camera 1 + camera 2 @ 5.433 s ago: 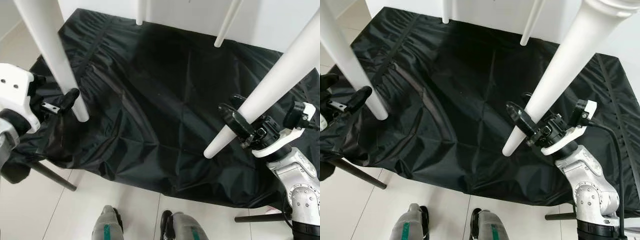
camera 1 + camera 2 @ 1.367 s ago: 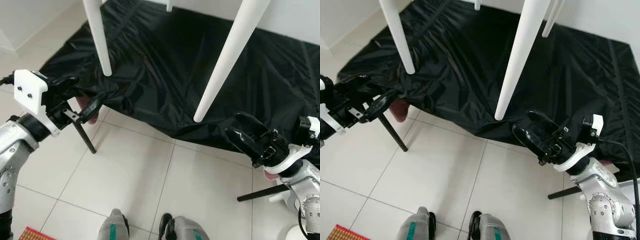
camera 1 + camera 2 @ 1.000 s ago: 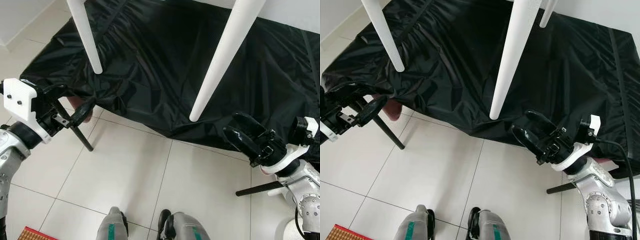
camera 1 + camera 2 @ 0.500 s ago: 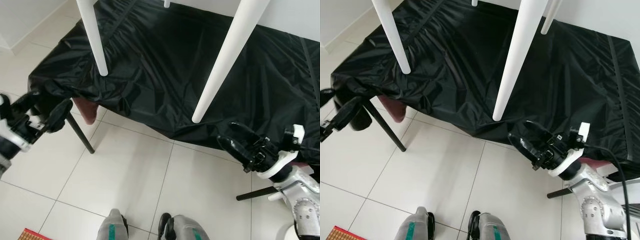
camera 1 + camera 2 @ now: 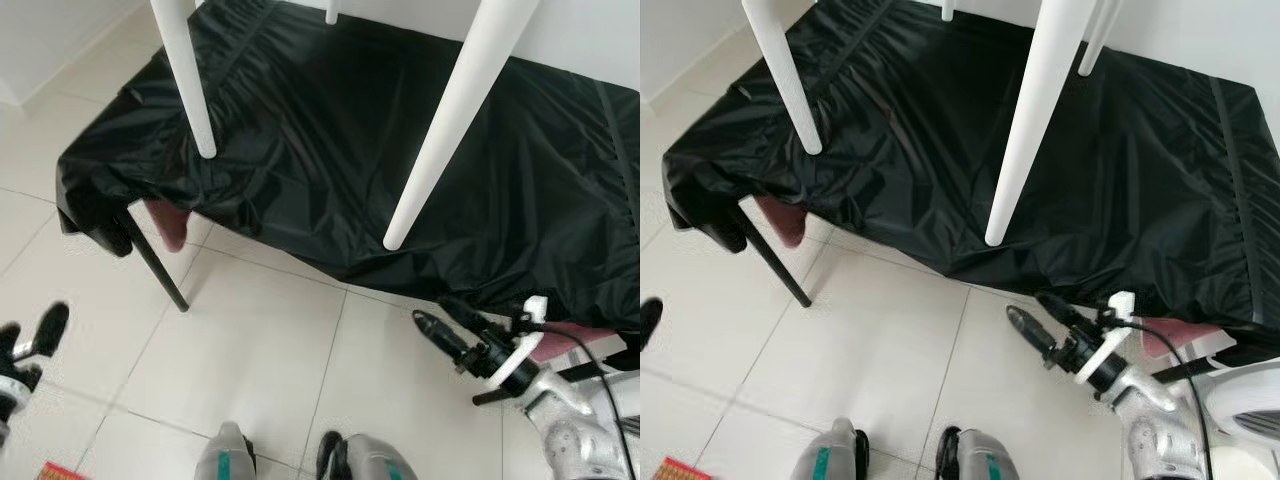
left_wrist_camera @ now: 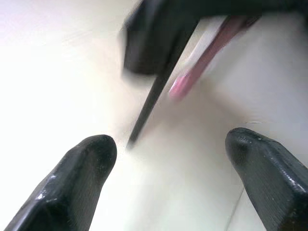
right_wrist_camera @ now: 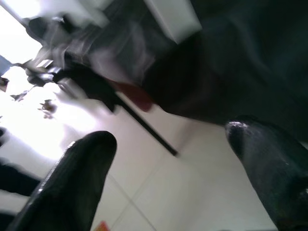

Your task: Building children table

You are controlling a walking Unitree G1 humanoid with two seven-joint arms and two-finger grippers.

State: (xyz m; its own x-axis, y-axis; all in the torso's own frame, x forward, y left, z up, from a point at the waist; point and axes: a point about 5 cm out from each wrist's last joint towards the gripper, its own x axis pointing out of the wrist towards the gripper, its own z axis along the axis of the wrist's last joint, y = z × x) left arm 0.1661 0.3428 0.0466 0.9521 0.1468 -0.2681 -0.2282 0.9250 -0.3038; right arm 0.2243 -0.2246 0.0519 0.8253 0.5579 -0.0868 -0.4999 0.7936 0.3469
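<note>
Four white table legs (image 5: 440,140)

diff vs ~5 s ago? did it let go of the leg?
Yes. The right gripper has let go of the white table leg it was clamped on. The left gripper has dropped to about the height of the black cloth, open; the right gripper has pulled back over the tiles, also open. The camera backed off too. The white table still stands on the black cloth.

You see the white children's table (image 5: 470,90) standing on the black-draped platform (image 5: 330,150), its round tapered legs (image 5: 186,75) planted on the cloth.
</note>
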